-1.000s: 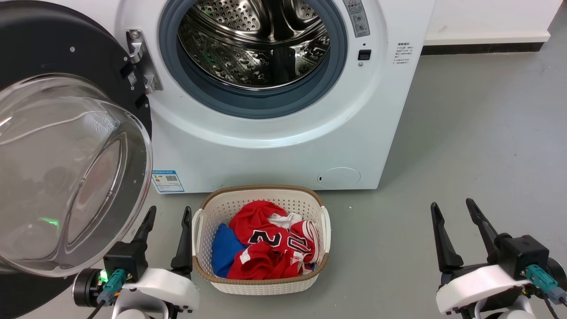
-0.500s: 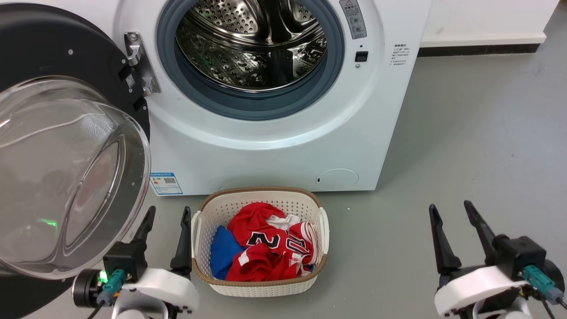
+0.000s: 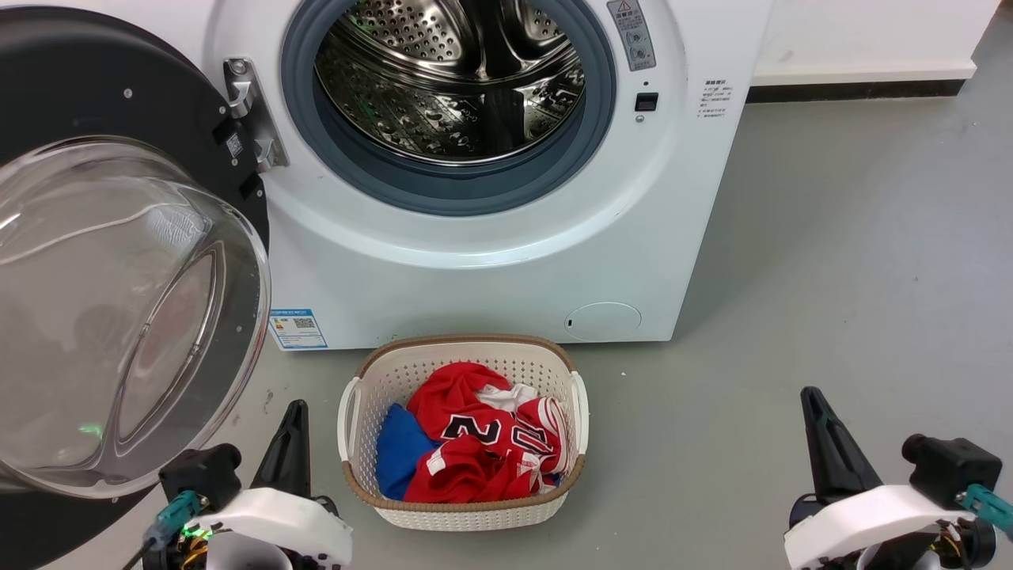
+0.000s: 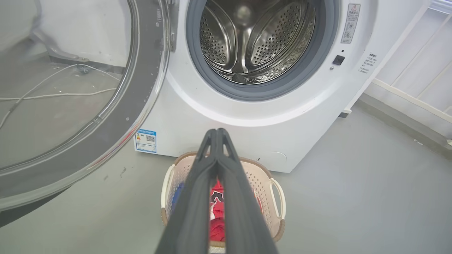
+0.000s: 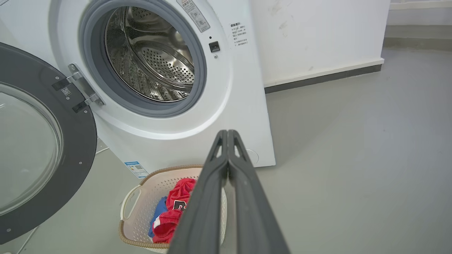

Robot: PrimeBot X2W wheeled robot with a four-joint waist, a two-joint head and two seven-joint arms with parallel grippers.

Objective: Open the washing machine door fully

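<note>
Change: the left end effector (image 3: 294,413) and the right end effector (image 3: 812,397) had their fingers spread 0.5 s ago. Now each pair is pressed together, empty, and drawn lower in the head view.
Left wrist view: the 2 fingers meet at the tip, gripping nothing.
Right wrist view: the same, closed on nothing.
Door: the washing machine door (image 3: 119,317) has not shifted. It hangs swung out on its hinge (image 3: 252,111) to the left of the washing machine (image 3: 491,269), with the glass bowl facing the robot.
Drum: the drum (image 3: 451,71) opening is wholly uncovered.
Meaning: the door looks at or near full swing. With both arms pulled back and closed, the task seems done or all but done.
Edges: the door's lower rim overhangs near the left end effector, seemingly apart from it. The laundry basket (image 3: 467,340) rim sits just beside it on the other side.
Open room: the floor (image 3: 831,277) is broad and bare around the right end effector. The left arm is hemmed between door and basket.
Risk: a careless leftward lift could knock the door.
</note>
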